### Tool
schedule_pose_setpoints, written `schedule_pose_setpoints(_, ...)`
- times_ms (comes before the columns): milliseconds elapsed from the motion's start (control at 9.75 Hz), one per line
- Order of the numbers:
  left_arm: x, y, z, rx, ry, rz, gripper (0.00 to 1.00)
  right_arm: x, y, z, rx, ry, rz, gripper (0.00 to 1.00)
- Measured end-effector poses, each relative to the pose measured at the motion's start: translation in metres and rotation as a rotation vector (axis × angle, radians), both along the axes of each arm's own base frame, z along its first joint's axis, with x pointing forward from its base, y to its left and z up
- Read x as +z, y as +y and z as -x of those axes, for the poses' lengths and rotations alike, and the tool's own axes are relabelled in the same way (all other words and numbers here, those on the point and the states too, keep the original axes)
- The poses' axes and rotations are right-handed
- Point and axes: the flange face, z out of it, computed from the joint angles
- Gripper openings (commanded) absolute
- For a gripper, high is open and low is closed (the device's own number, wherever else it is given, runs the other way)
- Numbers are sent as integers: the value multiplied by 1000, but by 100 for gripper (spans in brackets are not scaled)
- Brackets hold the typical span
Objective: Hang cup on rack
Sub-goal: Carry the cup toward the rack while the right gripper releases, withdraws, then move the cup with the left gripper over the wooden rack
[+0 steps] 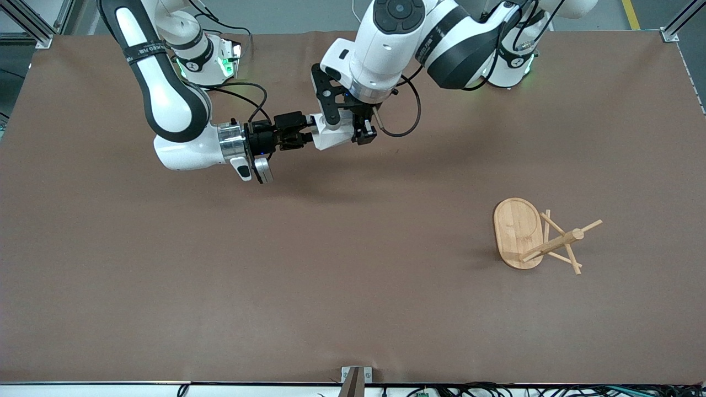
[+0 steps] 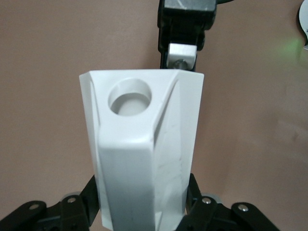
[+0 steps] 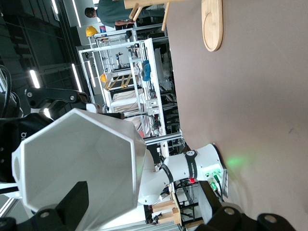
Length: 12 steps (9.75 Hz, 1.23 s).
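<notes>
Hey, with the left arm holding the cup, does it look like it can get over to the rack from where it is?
Probably yes. The left gripper holds the cup in the air, and only bare table lies between it and the rack.

cup point(image 1: 331, 134): white, faceted, held in the air on its side
rack point(image 1: 538, 237): bamboo mug tree, upright on desk, left arm's end

Illumination is even and diffuse from overhead. The brown desk point(image 1: 220, 286) shows no glare; soft shadows lie under the arms and beside the rack point(image 1: 529, 234). The front view is sharp across the frame. In the left wrist view the cup point(image 2: 144, 154) is bright, nearly overexposed, with slightly soft edges. In the right wrist view, ceiling strip lights appear as bright streaks and the near tool parts are dark and blurred.
</notes>
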Motion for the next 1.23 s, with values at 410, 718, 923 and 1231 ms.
schedule_pose_setpoints(410, -3, 45, -41, 235, 18, -78, 14, 8, -55, -34, -56, -37, 63, 100)
schedule_pose_setpoints(718, -9, 81, -70, 439, 43, -127, 14, 42, -152, -79, -57, -72, 316, 100)
schedule_pose_setpoints(923, -13, 104, -88, 577, 50, -151, 15, 46, -221, -92, -66, -108, 517, 100)
schedule_pose_setpoints(1231, -37, 154, -113, 740, 131, -248, 14, 84, -296, -109, -35, -163, 894, 100)
